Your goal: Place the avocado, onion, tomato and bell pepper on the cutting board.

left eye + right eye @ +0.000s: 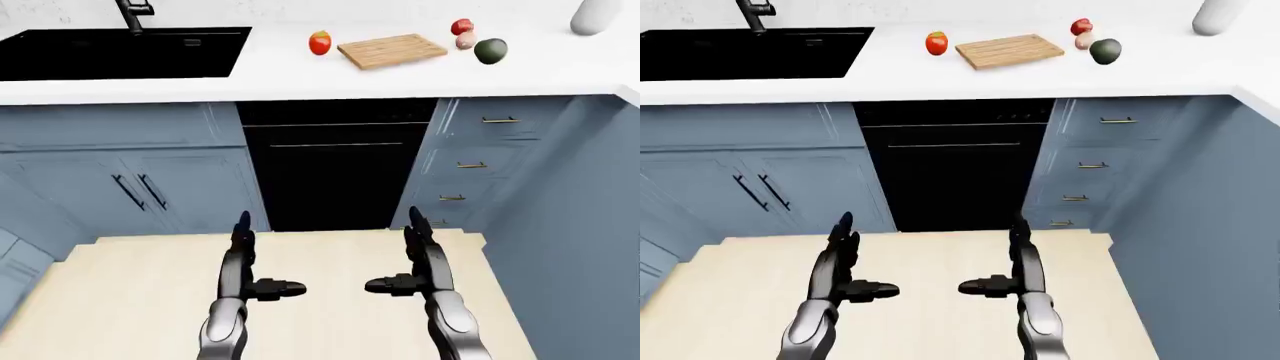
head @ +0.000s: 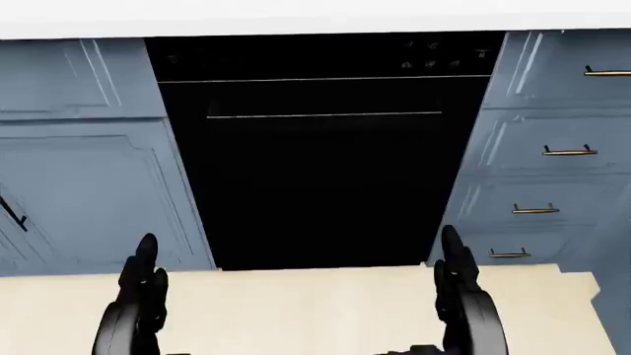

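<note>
While both hands' fingers [image 1: 245, 225] spread empty, the cutting board [image 1: 391, 50] lies far above them.

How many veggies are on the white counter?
4. A bell pepper sits left of the cutting board. Right of the board are a tomato, an onion and an avocado, bunched together. None is on the board yet.

A white counter [image 1: 300, 79] runs across the top of the left-eye view. A black sink [image 1: 120, 52] is set into it at 11 o'clock, with a dark tap [image 1: 132, 13] above. A pale jar [image 1: 596, 15] (cut off by the edge) stands at 1 o'clock. Below: a black oven [image 1: 335, 165], blue cabinets [image 1: 120, 172], drawers [image 1: 480, 161], pale floor [image 1: 320, 262].
</note>
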You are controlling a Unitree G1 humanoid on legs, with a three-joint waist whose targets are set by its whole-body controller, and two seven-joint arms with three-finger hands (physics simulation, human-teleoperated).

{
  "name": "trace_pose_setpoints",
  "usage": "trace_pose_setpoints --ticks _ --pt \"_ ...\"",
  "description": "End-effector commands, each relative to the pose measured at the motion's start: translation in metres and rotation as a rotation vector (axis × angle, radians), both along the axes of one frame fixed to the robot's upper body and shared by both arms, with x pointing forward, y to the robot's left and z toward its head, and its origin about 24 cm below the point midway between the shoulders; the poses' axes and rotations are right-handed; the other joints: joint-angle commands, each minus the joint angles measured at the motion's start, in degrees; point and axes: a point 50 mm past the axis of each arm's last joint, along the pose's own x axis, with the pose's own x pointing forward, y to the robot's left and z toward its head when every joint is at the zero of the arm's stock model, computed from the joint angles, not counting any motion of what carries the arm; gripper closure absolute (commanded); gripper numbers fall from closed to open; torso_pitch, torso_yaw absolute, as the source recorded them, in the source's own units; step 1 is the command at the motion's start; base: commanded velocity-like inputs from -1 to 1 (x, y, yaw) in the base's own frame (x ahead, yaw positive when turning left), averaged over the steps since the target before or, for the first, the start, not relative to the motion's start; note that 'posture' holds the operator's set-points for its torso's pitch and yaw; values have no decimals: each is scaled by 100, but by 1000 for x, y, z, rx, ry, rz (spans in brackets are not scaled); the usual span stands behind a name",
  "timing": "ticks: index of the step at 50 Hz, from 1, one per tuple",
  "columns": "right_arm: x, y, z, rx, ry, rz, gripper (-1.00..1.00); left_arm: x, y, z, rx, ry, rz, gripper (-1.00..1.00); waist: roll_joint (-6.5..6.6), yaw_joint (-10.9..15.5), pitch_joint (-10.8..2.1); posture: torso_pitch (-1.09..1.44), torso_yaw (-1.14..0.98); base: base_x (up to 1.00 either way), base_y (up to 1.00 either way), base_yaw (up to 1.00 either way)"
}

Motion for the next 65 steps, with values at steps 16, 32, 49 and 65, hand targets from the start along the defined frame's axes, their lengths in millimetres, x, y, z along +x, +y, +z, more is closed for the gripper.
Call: trace_pose_setpoints --ticks 16,32,49,65 --pt "17 -13 143 -48 -381 -33 -100 25 5 120 115 -308 -14 -100 -35 60 -508 0 0 0 0 0" --pt "14 -34 242 -123 -559 -47 -100 34 27 230 186 -489 29 -100 -33 49 -329 0 0 10 0 0" --pt "4 -49 265 -125 -600 -83 -100 17 36 260 188 -559 81 -100 318 54 -287 0 0 24 0 0" --pt "-4 -46 271 -118 -629 -114 -100 13 42 258 178 -591 109 -100 -373 158 -208 0 0 32 -24 0"
